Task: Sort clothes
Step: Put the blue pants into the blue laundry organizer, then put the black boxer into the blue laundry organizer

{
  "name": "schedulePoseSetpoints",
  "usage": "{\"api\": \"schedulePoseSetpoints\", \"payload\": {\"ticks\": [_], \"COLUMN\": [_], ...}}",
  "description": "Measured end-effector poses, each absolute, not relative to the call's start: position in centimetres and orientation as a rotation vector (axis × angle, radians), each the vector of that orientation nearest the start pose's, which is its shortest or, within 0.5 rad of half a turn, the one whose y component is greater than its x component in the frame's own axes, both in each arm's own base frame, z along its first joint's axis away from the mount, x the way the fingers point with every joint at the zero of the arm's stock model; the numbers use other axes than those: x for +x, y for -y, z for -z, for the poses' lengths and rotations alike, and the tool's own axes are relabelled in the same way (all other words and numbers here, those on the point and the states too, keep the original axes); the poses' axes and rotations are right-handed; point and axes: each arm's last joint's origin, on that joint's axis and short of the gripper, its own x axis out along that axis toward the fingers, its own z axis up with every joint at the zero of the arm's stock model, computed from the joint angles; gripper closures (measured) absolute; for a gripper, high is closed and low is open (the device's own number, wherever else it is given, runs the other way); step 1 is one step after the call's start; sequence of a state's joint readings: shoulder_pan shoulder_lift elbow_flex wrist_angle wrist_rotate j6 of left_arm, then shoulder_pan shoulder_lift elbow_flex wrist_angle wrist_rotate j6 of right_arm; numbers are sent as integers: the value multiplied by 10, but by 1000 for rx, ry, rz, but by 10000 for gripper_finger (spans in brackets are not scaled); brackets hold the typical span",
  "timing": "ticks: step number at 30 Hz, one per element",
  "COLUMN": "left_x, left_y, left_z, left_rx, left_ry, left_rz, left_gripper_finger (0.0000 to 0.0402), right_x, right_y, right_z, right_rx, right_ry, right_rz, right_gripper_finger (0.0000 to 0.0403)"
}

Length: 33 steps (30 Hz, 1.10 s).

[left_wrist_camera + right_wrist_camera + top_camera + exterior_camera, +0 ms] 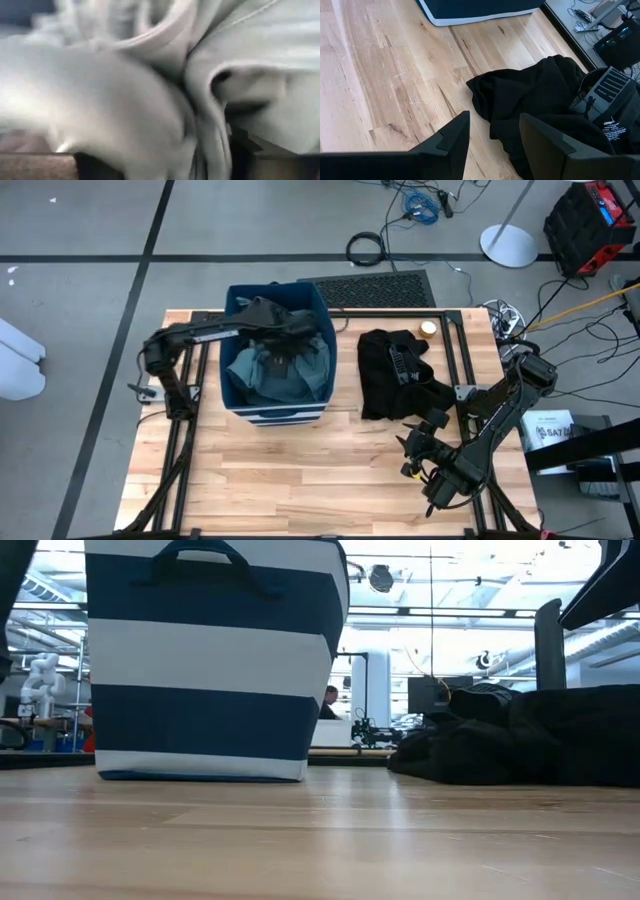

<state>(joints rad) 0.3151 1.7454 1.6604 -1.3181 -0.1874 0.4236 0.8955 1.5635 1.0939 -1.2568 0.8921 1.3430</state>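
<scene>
Left gripper point(290, 330) is inside the striped navy bin point(277, 412), above grey-green clothing point(270, 370); its fingers are apart, but their exact spread cannot be told. Right gripper point(492, 132) hovers over the table point(300, 480), fingers apart and empty, the black garment point(545, 100) just ahead. Its white printed label is illegible.

A navy-and-white striped bin point(278, 412) stands on the wooden table point(300, 480).
</scene>
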Motion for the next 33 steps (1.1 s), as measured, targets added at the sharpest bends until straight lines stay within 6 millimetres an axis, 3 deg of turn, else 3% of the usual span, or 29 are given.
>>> {"api": "schedulePoseSetpoints", "payload": {"ticks": [10,20,27,33], "left_x": [263,225,219,219], "left_y": [-99,-81,-36,21], "left_z": [-387,-437,-456,-445], "left_rx": [244,106,63,100], "left_ry": [-1071,-715,-521,-468], "left_rz": [-222,-248,-143,-50], "left_gripper_finger": [187,187,187,187], "right_x": [174,174,182,191], "right_y": [-181,-181,-179,-174], "right_z": [-225,-226,-234,-264], "right_rx": [-123,-123,-94,-102], "right_ry": [-778,-770,-688,-667], "right_rz": [617,620,654,691], "right_gripper_finger": [243,243,243,243]}}
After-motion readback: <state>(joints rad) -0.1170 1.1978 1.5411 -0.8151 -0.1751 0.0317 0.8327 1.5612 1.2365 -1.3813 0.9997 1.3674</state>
